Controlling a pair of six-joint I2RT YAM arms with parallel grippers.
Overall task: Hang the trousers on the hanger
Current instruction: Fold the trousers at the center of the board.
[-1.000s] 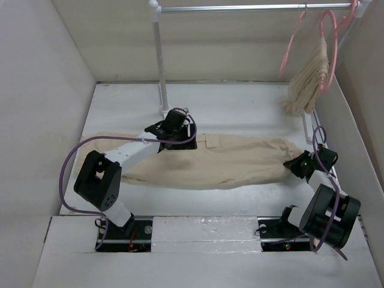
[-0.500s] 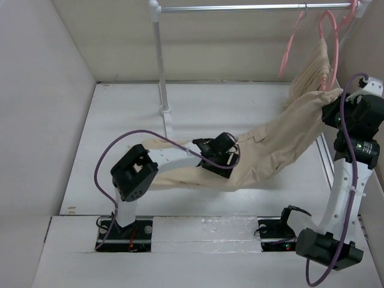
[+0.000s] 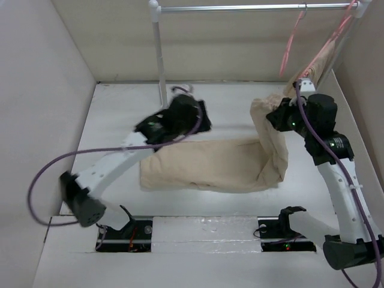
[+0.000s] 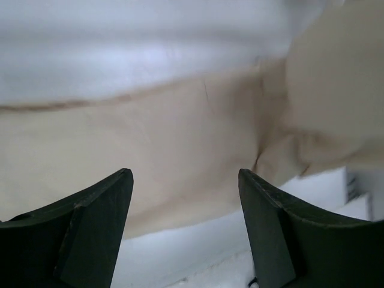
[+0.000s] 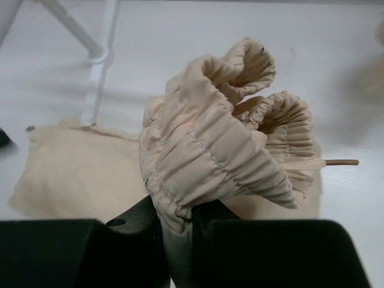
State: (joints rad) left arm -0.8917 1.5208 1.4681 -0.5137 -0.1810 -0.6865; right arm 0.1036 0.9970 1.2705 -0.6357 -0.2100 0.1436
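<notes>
The beige trousers lie folded across the middle of the table, and their right end rises in a bunched fold. My right gripper is shut on the gathered elastic waistband and holds it off the table; the cloth is pinched between the black fingers. My left gripper hovers open above the back edge of the trousers' middle with nothing between its fingers, and the cloth lies below it. The empty pink hanger hangs from the rail at the back right.
A white rack pole stands at the back centre and carries a metal rail. A second beige garment on another pink hanger hangs at the rail's right end. White walls close in the left and right sides.
My right gripper swung the waistband up toward the back right, then brought it left and lower, doubling the trousers over. My left gripper came off the trousers and rose toward the back.
</notes>
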